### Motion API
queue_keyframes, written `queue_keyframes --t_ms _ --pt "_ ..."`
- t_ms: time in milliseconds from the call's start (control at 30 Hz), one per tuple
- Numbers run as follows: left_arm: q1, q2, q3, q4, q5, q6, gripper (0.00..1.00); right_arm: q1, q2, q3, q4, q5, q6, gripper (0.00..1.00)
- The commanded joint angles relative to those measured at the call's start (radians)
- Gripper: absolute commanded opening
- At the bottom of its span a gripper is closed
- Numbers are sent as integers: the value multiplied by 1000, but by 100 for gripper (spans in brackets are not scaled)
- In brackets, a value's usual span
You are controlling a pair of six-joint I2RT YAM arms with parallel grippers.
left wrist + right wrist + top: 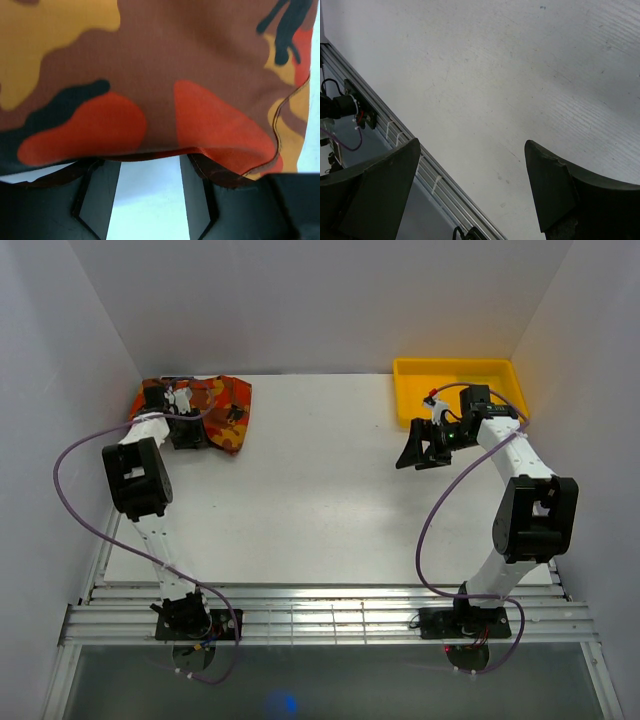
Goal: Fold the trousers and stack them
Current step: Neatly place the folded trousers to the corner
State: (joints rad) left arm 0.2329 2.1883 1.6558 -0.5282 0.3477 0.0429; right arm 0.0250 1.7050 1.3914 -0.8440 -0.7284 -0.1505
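Trousers [215,398]: one pair, lay far-left on worktop [320,490].
Tray [455,364]: one, yellow.
Left end effector [150,164]: fingers stood apart at trousers' edge.
Right end effector [472,145]: gaped wide, empty.

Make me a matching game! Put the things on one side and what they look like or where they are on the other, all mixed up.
1 trousers
2 tray
3 right gripper
4 left gripper

A plain yellow
B open over bare table
C camouflage print
D at the trousers' edge

Pairs: 1-C, 2-A, 3-B, 4-D
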Motion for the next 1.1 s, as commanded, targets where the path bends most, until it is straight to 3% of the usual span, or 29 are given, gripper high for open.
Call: queue_keyframes --t_ms 0,100,300,433,467,800,1067 --pt "-7 86 61 -9 -24 -21 61 -8 -48 -9 -12 -6 -20 90" --pt "-6 82 82 -22 -29 -3 61 -10 -56 -14 -15 -5 -24 90" --pt "-30 -88 -105 -33 63 72 67 -11 -76 -31 -12 6 -43 90" --pt "-33 -276 -169 -145 140 132 86 -11 -96 -42 -13 27 -64 90" --pt "-35 -320 -201 -153 143 144 97 -11 -114 -43 -13 44 -72 90" --pt "-35 -734 -292 -346 185 267 98 -13 -312 -175 22 229 -162 90" --pt "-35 -972 -528 -340 142 350 98 -11 -537 -393 112 365 -224 90"
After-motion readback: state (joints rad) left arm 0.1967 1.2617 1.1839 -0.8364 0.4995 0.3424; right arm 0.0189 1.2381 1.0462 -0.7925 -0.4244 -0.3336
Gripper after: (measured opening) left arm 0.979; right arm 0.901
